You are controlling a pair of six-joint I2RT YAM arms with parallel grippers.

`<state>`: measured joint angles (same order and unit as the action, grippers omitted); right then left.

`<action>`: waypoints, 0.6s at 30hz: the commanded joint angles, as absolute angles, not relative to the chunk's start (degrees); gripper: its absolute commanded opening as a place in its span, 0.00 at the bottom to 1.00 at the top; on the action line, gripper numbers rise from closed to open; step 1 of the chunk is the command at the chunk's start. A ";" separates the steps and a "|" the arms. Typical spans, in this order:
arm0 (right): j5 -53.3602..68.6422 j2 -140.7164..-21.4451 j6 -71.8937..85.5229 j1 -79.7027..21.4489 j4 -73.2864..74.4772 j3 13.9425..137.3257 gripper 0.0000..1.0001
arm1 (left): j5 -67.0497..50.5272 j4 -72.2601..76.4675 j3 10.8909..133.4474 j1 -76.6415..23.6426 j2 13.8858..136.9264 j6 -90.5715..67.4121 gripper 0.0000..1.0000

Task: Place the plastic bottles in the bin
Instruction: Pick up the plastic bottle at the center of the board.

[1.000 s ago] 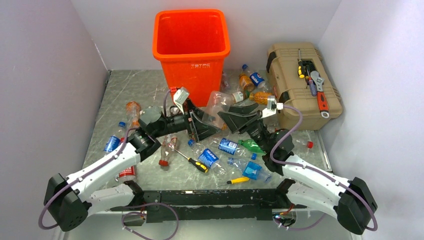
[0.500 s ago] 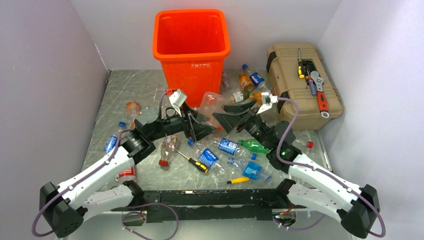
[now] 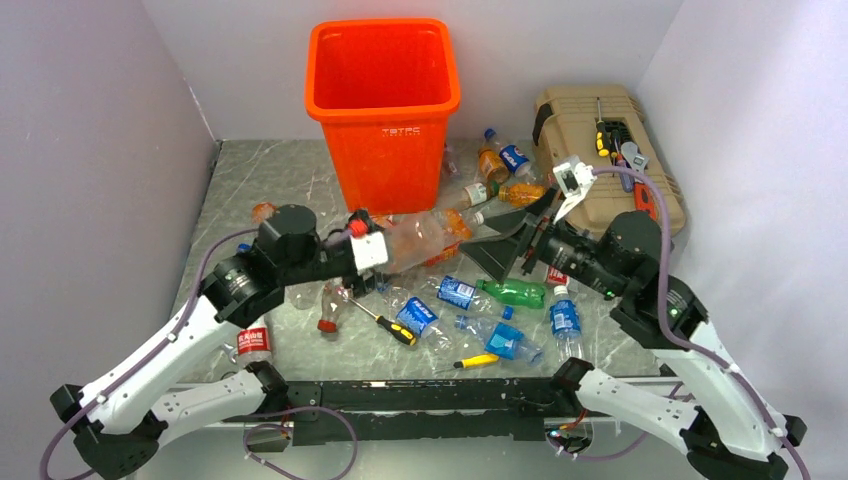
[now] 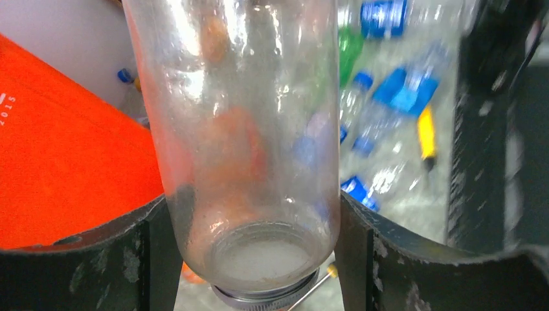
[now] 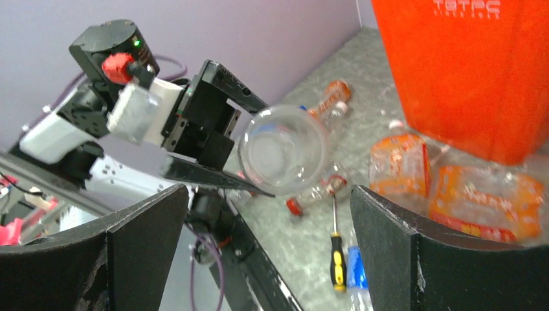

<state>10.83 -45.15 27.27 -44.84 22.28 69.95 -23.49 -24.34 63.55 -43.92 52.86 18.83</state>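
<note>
My left gripper [image 3: 392,252] is shut on the neck end of a large clear plastic bottle [image 3: 428,235] and holds it nearly level above the table, just in front of the orange bin [image 3: 383,100]. In the left wrist view the fingers [image 4: 162,259] clamp the bottle [image 4: 239,129] on both sides, with the bin [image 4: 58,142] to the left. My right gripper [image 3: 510,245] is open and empty, facing the bottle's base [image 5: 283,150] from the right with a gap between them. Several more bottles lie on the table, among them a green one [image 3: 515,293] and blue-labelled ones [image 3: 457,291].
A tan toolbox [image 3: 600,170] with tools on its lid stands at the back right. A yellow-handled screwdriver and a yellow utility knife lie among the bottles. Orange bottles [image 3: 490,165] lie between bin and toolbox. Walls close in on the left, back and right.
My left gripper has swung the clear bottle up and over to lie level. My right gripper has pulled back to the right and risen, away from the bottle, uncovering a blue-labelled bottle.
</note>
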 commanded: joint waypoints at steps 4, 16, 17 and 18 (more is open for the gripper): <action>17.22 -46.89 24.02 -44.87 40.89 73.78 1.00 | -5.40 -37.76 58.23 -51.75 52.72 68.16 0.00; 27.46 -56.11 22.93 -44.91 35.92 68.38 1.00 | 4.01 -21.72 51.93 -59.50 50.83 105.15 0.00; 28.47 -56.98 22.74 -44.87 35.61 68.26 1.00 | 3.93 -22.45 52.59 -59.72 50.85 105.79 0.00; 29.31 -57.85 22.68 -44.91 35.28 68.35 1.00 | 4.00 -23.31 53.21 -60.02 50.89 106.28 0.00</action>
<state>24.38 -56.23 24.43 -44.82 37.67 67.90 2.55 -26.02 48.86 -58.72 51.79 96.55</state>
